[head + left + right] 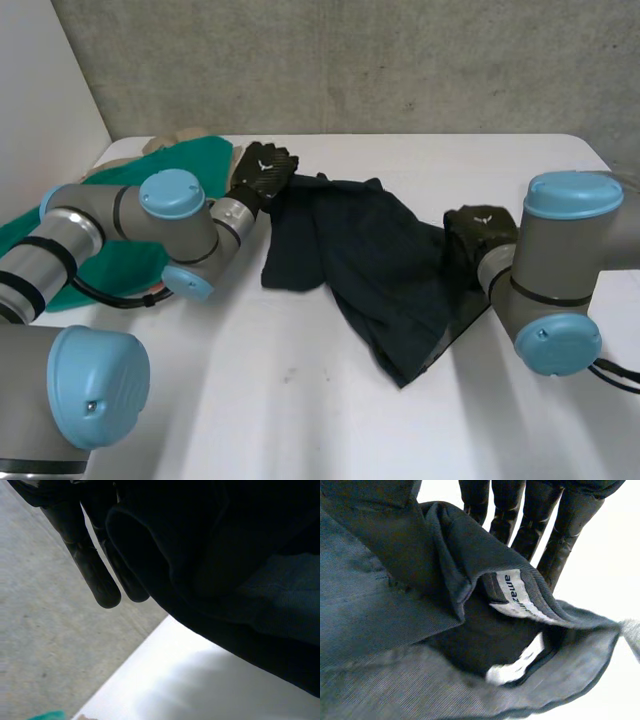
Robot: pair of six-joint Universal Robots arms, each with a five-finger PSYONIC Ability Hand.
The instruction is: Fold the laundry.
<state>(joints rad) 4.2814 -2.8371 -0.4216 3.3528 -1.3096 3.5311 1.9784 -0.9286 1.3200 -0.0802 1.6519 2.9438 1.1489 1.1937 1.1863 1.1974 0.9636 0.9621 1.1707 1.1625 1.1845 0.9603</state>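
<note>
A dark navy garment (370, 260) lies spread across the middle of the white table (300, 410). My left hand (262, 172) is at its far left corner. In the left wrist view the garment (225, 555) hangs from the palm, pinched beside the straight fingers (95, 575) and lifted off the table (200, 680). My right hand (480, 232) is at the garment's right edge. In the right wrist view that edge (395, 605), with a white label (517, 597) inside, is folded against the straight fingers (570, 525) and held.
A green cloth (100, 270) lies at the table's left, partly under my left arm, with a beige piece (175, 138) behind it. A grey concrete wall (350, 60) stands behind the table's far edge.
</note>
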